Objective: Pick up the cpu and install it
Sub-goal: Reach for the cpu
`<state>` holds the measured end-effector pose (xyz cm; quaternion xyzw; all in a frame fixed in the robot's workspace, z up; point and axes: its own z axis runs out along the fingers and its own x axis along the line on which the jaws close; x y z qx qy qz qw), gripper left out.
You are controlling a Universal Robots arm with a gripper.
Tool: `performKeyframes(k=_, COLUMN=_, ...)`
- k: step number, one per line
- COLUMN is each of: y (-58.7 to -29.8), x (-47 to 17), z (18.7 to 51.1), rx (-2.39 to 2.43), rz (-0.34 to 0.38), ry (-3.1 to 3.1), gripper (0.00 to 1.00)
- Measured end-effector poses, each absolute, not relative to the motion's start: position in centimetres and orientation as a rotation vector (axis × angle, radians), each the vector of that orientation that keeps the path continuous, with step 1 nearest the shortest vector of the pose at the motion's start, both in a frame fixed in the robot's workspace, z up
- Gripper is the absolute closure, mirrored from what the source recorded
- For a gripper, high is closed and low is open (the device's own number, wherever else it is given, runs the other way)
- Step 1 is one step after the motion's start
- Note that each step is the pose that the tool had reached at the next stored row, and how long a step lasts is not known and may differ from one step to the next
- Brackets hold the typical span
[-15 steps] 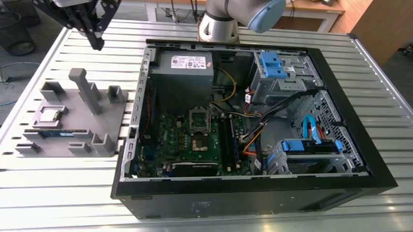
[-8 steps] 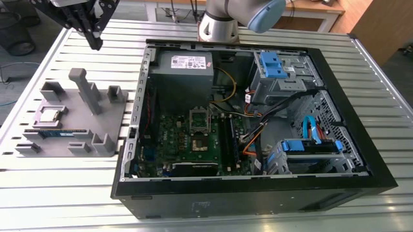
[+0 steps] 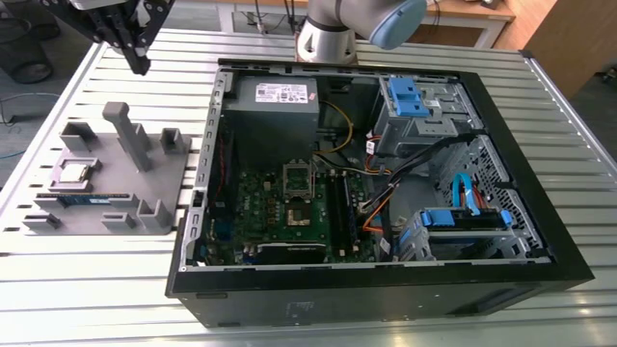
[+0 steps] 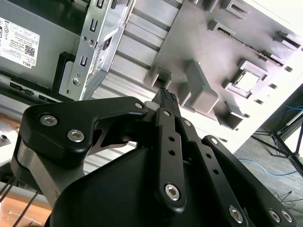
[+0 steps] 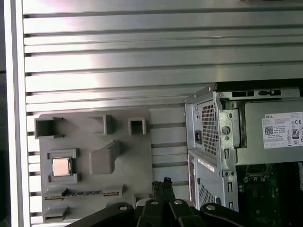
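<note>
Cpu lies flat in a square-framed pocket of a grey fixture plate, which rests on the slatted metal table at the exterior view's left, beside the open computer case. Its shiny top faces up, and nothing touches it. A long narrow memory stick sits in a slot of the same plate, just beside the chip's pocket. The gripper hangs in the air above the plate's far side in the exterior view, well apart from the chip and clear of the plate. Its fingers are pressed together at the tips and hold nothing. In the second wrist view the closed gripper points down toward the plate, with the cpu off to one side of the fingertips, beyond an upright grey block. In the first wrist view the cpu shows in its pocket on the plate, while the gripper appears near the plate's edge that faces the case, so the chip lies across the plate from the tips. Inside the case, the green motherboard carries the socket frame, which holds no chip.
</note>
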<state>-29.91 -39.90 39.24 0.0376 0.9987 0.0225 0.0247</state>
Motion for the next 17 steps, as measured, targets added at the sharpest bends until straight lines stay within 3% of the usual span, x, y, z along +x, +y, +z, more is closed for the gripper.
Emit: performKeyframes(k=17, y=-39.90, x=-30.84, z=39.24, rx=0.116, rz=0.070, ry=3.085, gripper=0.89)
